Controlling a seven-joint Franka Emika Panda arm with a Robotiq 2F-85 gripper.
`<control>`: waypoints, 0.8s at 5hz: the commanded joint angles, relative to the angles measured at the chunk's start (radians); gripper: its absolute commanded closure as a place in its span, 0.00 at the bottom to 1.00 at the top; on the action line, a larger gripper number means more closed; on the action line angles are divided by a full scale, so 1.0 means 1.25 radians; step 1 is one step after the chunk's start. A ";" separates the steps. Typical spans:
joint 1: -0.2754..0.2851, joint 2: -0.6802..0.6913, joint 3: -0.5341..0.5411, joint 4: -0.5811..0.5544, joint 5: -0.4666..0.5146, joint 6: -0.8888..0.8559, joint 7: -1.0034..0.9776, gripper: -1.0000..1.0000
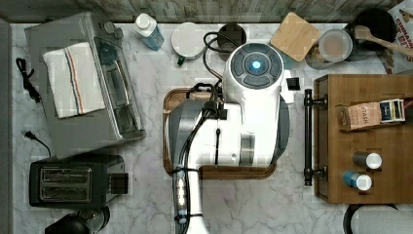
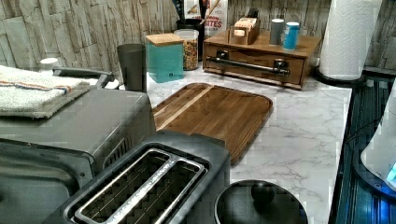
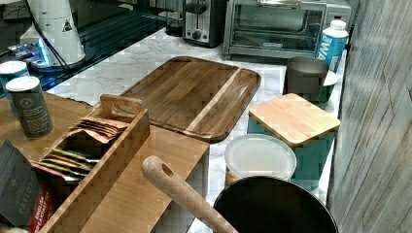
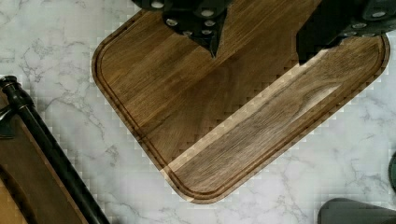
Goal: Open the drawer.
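Note:
The drawer (image 2: 247, 55) sits shut in the front of a light wooden box (image 1: 370, 161), flush with the box face. Its long black bar handle (image 2: 247, 66) runs across the front; in the top view the handle (image 1: 308, 136) lies along the box's left side. My gripper (image 4: 258, 57) is open and hovers above the dark wooden tray (image 4: 224, 116) with nothing between its fingers. In the wrist view the handle (image 4: 51, 154) lies off to one side, well apart from the fingertips. The white arm (image 1: 243, 117) covers the tray (image 1: 171, 97) in the top view.
On the box stand a tea holder (image 1: 372, 114) and two small canisters (image 1: 366, 160). A paper towel roll (image 2: 349, 37) stands beside the box. A teal container (image 2: 164, 58) and dark cup (image 2: 131, 66) stand behind the tray. A toaster oven (image 1: 83, 83) and toaster (image 1: 73, 183) stand on the top view's left.

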 commanded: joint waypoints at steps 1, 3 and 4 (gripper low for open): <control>-0.001 0.000 0.001 -0.002 -0.001 0.000 0.000 0.00; -0.031 -0.040 -0.025 -0.067 -0.023 0.001 -0.359 0.00; -0.053 -0.060 -0.051 -0.101 -0.062 0.032 -0.501 0.00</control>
